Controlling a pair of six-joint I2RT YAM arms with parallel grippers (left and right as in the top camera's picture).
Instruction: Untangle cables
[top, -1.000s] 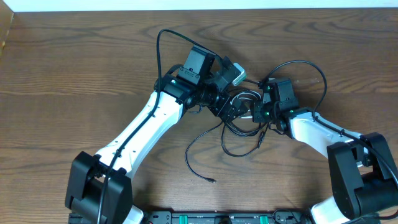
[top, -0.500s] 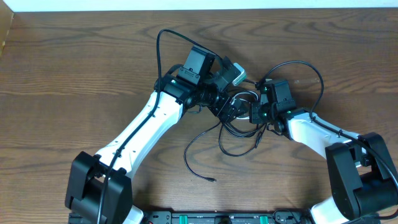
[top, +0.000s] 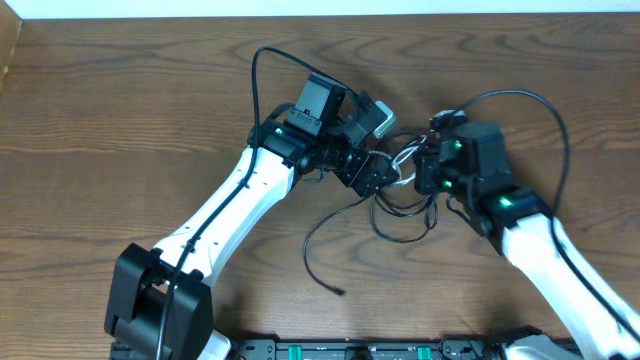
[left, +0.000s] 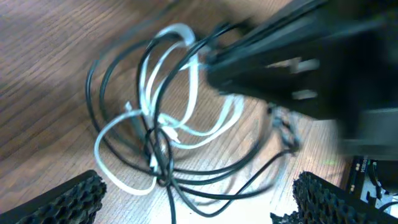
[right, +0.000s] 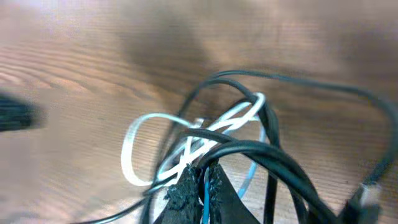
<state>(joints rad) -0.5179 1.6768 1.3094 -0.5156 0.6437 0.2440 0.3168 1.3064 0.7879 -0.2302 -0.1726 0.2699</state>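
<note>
The cables lie in one tangle (top: 402, 190) on the wooden table between my two grippers. Black loops (left: 186, 177) cross a thin white cable (left: 166, 65). One black strand trails down to a small plug end (top: 341, 291). My left gripper (left: 199, 190) hangs over the tangle's left side, open wide, with its fingers (left: 68, 199) either side of the black strands and not touching them. My right gripper (right: 203, 179) is shut on a strand of the white cable (right: 134, 146), with black cables (right: 273, 152) draped over its fingertips. From overhead, it (top: 422, 170) sits at the tangle's right side.
My right arm's own thick black wire (top: 545, 105) arcs above it, and the left arm's wire (top: 262, 70) loops up behind its wrist. The table's far edge (top: 320, 15) runs along the top. Bare wood spreads to the left and in front.
My right gripper has shut on the white cable and moved upward, while the tangle and the trailing black loop have stayed roughly in place. My left arm has stayed still and open.
</note>
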